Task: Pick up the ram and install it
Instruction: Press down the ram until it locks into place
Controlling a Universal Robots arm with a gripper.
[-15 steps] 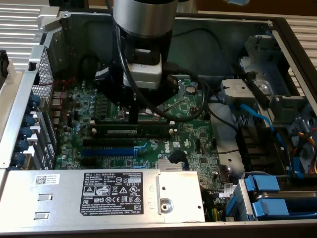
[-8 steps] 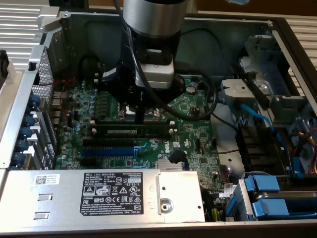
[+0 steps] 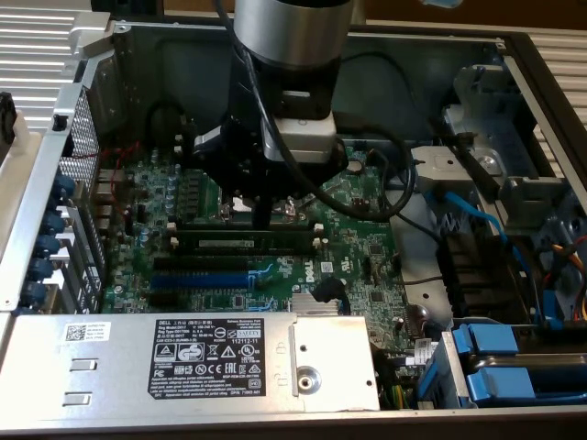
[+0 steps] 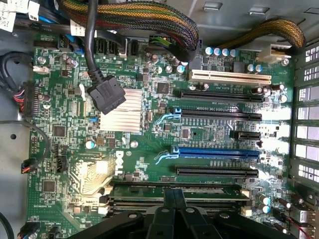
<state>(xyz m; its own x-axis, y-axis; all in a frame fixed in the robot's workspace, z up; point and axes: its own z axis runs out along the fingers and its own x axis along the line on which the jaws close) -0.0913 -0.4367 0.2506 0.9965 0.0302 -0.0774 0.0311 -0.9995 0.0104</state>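
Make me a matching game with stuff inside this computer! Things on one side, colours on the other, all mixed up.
Things:
1. ram
2. long slot beside the black slots
3. heatsink
4. label on the power box

Colours:
A. blue
B. black with white writing
C. dark green
D. silver

Pairs: 1-C, 2-A, 3-D, 4-B

Bonus: the pincer is shut and comes down right onto the ram, which sits in its slot on the board.
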